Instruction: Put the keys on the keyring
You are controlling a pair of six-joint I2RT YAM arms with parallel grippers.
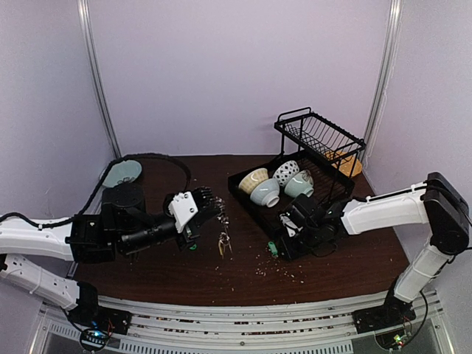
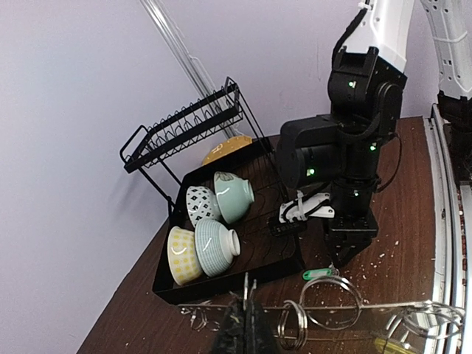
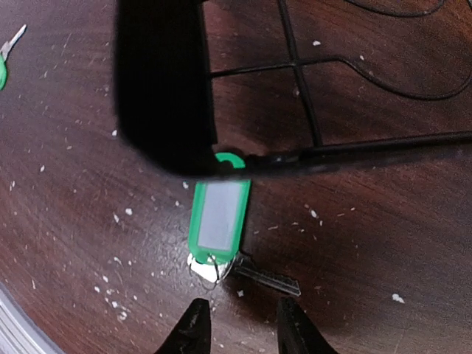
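Note:
My left gripper (image 1: 214,204) is shut on the keyring, a thin silver wire (image 2: 383,304) seen edge-on across the left wrist view, and holds it above the table. Smaller split rings (image 2: 295,324) hang on the wire, and metal pieces dangle below the gripper (image 1: 223,243). A silver key (image 3: 269,277) on a green plastic tag (image 3: 219,214) lies on the table at the black tray's corner; the tag also shows from above (image 1: 273,249). My right gripper (image 3: 242,328) is open just above this key, not touching it. Another green-headed key (image 3: 3,65) lies further left, also seen in the top view (image 1: 193,247).
A black dish rack tray (image 1: 243,193) with several bowls (image 1: 265,190) stands at the back right, its upper wire shelf (image 1: 321,136) behind. A pale blue plate (image 1: 122,173) lies at the back left. White crumbs are scattered on the brown table.

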